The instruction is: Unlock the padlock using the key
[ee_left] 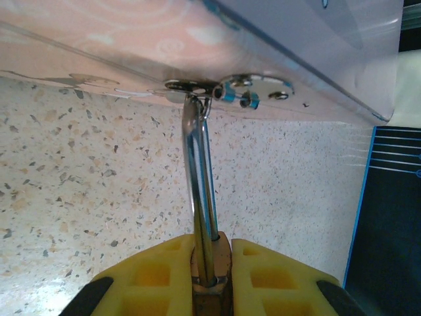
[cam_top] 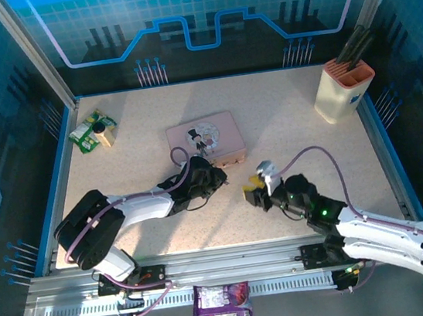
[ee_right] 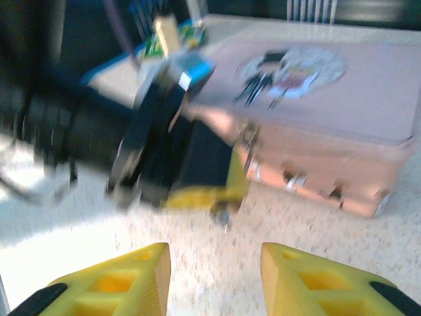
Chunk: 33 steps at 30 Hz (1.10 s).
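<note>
Left wrist: left gripper point(ee_left: 214, 255) clamps padlock point(ee_left: 202, 210) by brass body; small, rigid, slick. Right gripper point(ee_right: 214, 257) parted, empty.

Top camera looks down on the table point(cam_top: 312, 152) from behind the arms; left wrist camera hugs the pink tin point(ee_left: 131, 39); right wrist camera, farther back, faces tin and left gripper point(ee_right: 223, 196).
</note>
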Each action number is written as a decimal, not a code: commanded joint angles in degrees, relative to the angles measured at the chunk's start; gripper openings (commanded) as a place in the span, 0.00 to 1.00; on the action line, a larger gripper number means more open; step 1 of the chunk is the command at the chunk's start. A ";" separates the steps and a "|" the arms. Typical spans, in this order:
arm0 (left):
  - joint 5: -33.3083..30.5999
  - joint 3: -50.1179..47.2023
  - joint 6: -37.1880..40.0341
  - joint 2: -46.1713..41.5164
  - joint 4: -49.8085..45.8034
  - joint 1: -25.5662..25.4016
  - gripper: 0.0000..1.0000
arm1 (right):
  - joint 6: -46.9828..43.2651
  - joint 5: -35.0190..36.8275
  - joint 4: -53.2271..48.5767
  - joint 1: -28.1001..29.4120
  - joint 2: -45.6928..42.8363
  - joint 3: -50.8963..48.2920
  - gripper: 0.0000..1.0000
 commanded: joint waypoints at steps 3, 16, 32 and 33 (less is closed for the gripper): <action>1.24 2.61 -0.25 -3.93 2.58 0.08 0.00 | -20.22 13.09 15.09 8.61 5.46 -2.14 0.43; 1.80 0.21 -0.84 -6.39 3.96 0.12 0.00 | -32.99 26.21 51.12 13.85 37.22 0.74 0.37; 1.32 -2.80 -2.21 -8.10 5.71 0.09 0.00 | -30.55 27.75 56.72 13.51 46.99 2.98 0.32; 1.23 -2.79 -2.15 -8.22 5.49 0.07 0.00 | -30.21 27.56 56.70 13.43 47.06 2.95 0.32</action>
